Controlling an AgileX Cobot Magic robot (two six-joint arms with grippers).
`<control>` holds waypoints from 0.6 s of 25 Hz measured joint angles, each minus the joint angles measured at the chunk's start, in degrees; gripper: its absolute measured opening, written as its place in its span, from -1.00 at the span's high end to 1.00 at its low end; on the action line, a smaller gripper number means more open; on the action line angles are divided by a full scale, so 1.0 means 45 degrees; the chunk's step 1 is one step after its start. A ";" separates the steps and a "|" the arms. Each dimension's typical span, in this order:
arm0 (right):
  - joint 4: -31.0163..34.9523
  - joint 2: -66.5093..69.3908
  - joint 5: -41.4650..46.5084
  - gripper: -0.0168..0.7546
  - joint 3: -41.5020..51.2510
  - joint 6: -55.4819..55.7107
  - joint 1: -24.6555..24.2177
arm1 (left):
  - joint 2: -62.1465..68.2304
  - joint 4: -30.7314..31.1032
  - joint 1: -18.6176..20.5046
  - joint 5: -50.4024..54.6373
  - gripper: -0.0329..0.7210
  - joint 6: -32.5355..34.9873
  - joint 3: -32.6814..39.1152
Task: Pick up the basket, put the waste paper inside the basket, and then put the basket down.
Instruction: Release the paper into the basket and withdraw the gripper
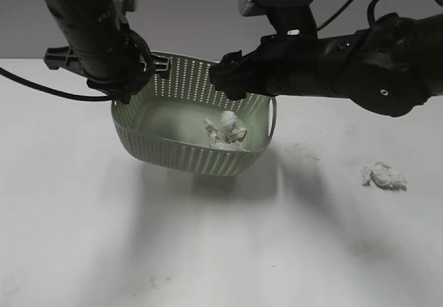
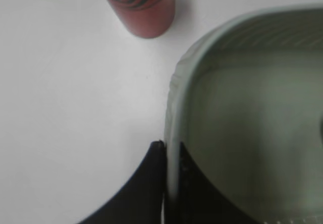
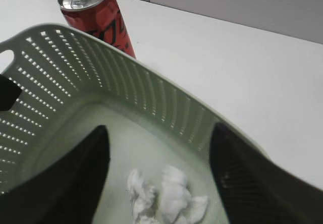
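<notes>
Slotted sage plastic basket (image 1: 181,155), crumpled paper (image 1: 225,130) inside

I read this as a lab or robot test bench rather than a home: a bare white table (image 1: 69,238) against a plain grey wall (image 1: 201,16), two black cabled arms over it, and only staged props, the basket (image 1: 187,151) and a red drink can (image 3: 101,17).

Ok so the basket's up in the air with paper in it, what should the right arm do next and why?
Probably lift the right gripper out of the basket and swing toward the loose wad on the table. Its jaws are open and empty above the paper already inside, one wad lies outside, and the left gripper is clamped on the rim.
</notes>
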 joint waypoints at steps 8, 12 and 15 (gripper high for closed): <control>-0.0011 -0.0748 0.2240 -0.69 -0.0170 0.0000 -0.0058 | 0.0000 0.0000 0.0000 0.0000 0.91 0.0000 0.0000; 0.0605 -0.1710 0.6166 -0.66 -0.0607 -0.1818 -0.0954 | 0.0000 0.0000 0.0000 -0.0023 0.91 0.0000 0.0000; 0.3566 -0.1882 0.8506 -0.66 -0.0876 -0.5890 -0.2331 | 0.0000 0.0000 0.0000 -0.0052 0.91 0.0000 0.0000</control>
